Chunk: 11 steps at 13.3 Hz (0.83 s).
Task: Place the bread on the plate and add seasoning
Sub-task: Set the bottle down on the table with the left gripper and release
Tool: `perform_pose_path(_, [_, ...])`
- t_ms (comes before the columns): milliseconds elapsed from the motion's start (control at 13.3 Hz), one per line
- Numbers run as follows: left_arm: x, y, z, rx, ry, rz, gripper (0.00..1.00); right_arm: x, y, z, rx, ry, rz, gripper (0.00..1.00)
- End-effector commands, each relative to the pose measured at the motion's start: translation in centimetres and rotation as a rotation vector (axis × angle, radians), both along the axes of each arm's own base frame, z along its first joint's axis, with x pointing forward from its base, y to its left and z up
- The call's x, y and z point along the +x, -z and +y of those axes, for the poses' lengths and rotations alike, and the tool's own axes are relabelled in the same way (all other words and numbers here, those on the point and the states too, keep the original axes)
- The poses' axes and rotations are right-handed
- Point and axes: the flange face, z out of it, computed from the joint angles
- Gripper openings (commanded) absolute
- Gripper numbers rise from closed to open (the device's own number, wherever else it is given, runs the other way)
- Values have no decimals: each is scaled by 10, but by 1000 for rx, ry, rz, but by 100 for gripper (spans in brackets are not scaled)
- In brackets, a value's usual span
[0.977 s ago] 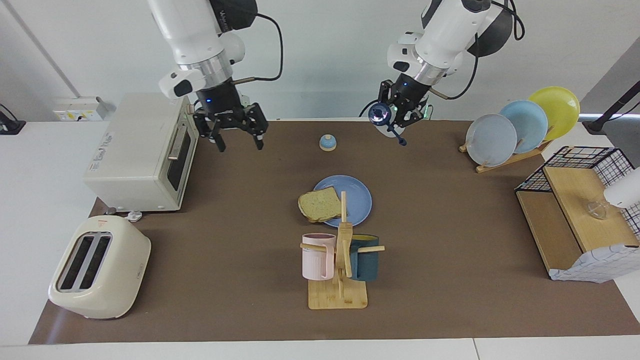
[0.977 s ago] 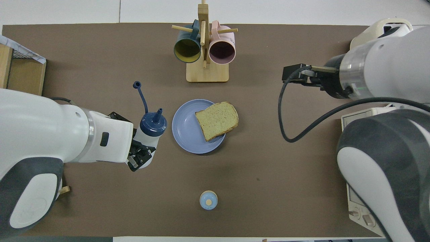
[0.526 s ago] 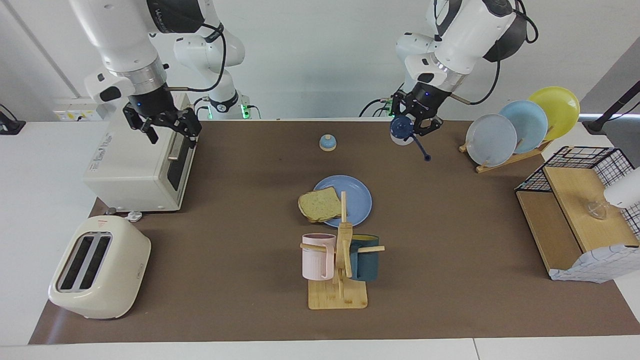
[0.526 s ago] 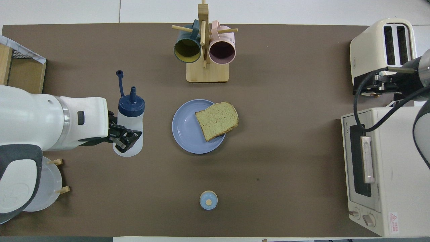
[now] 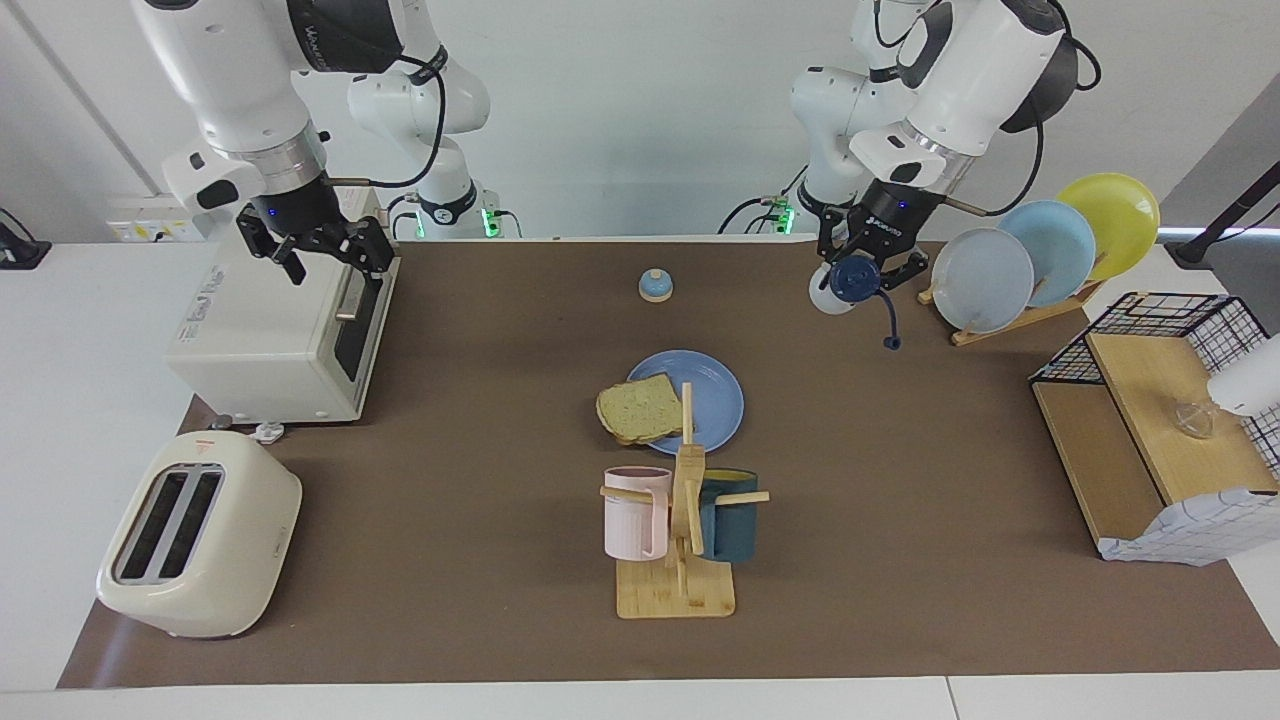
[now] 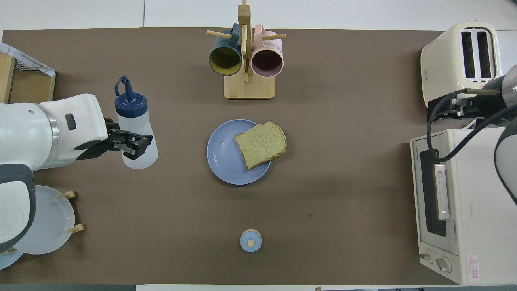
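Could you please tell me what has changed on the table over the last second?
The left gripper, still shut on the seasoning, has carried it away from the plate toward its own end of the table. The right gripper has withdrawn from over the mat to above the toaster oven. The bread, plate, bell and mug stand stayed put.

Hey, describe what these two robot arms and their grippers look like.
Both arms have glossy white rounded shells with dark grey joint sections and silver wrist rings. Black cables loop beside each forearm. The left gripper and right gripper are black, two-fingered, with a small blue light above each.
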Motion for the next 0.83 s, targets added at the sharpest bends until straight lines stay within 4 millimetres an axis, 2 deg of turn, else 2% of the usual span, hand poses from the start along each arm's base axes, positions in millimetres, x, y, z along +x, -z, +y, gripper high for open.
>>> perform_pose_path(0, [6,10,17,11,-86,-55,19,-6,0,-12,-18,-19,-1,100])
perform_pose_path(75, [11,17,26,1,-132,-78,19,-8,0,-11,-19,-20,8,100])
perform_pose_path(150, [13,31,26,-14,-194,-81,19,-9,1,-13,-20,-18,16,100])
perform_pose_path(301, [18,45,26,-52,-293,-120,19,-10,3,-17,-19,-13,33,100])
perform_pose_path(526, [31,64,24,-65,-332,-173,18,-12,6,-18,-19,-15,62,100])
perform_pose_path(676, [39,87,35,-70,-368,-228,19,-13,6,-17,-16,-13,62,100])
perform_pose_path(751, [41,107,37,-71,-383,-265,19,-14,5,-17,-16,-14,61,100])
